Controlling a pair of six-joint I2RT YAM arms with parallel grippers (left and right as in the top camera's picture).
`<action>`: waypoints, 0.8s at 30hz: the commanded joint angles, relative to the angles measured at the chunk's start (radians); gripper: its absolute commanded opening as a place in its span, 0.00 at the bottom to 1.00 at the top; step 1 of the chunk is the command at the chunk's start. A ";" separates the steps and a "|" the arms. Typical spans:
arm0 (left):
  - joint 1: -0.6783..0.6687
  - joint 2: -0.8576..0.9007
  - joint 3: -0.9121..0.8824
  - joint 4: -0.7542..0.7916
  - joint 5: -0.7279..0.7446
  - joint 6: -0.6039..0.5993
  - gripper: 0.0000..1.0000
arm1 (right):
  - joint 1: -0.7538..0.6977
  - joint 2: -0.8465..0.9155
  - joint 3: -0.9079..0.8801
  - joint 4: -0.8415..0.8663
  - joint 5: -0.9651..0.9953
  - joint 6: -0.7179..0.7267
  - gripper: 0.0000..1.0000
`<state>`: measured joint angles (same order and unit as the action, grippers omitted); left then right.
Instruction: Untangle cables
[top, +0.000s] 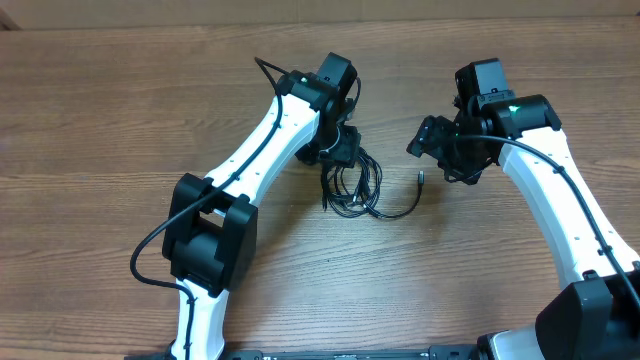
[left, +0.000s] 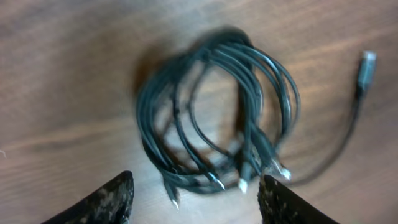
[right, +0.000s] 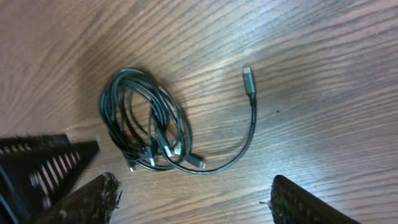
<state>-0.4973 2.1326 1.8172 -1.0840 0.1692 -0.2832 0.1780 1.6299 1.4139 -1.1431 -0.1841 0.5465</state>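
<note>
The cables (top: 355, 188) lie as one coiled bundle of thin black cords on the wooden table, with one cord trailing right to a grey plug (top: 421, 180). The left wrist view shows the coil (left: 214, 112) with several silver tips at its near side and the trailing plug (left: 367, 65). My left gripper (left: 196, 199) is open and empty, hovering just above the coil's near edge. The right wrist view shows the coil (right: 143, 127) and the trailing plug (right: 248, 78). My right gripper (right: 193, 199) is open and empty, to the right of the plug.
The wooden table (top: 100, 130) spreads all around. The left arm's gripper body (right: 37, 168) shows at the lower left of the right wrist view, close to the coil. Both white arms reach in from the near edge.
</note>
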 joint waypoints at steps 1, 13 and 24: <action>0.037 0.000 -0.042 0.050 -0.068 0.080 0.61 | 0.000 -0.019 0.019 -0.001 0.000 -0.031 0.76; 0.047 0.138 -0.048 0.101 -0.048 0.202 0.40 | 0.000 -0.019 0.019 -0.012 0.011 -0.059 0.75; 0.027 0.212 -0.013 0.036 -0.013 0.169 0.04 | 0.002 -0.019 0.019 -0.009 0.010 -0.085 0.66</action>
<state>-0.4698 2.2898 1.7847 -0.9924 0.1375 -0.0937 0.1780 1.6299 1.4139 -1.1564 -0.1787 0.4931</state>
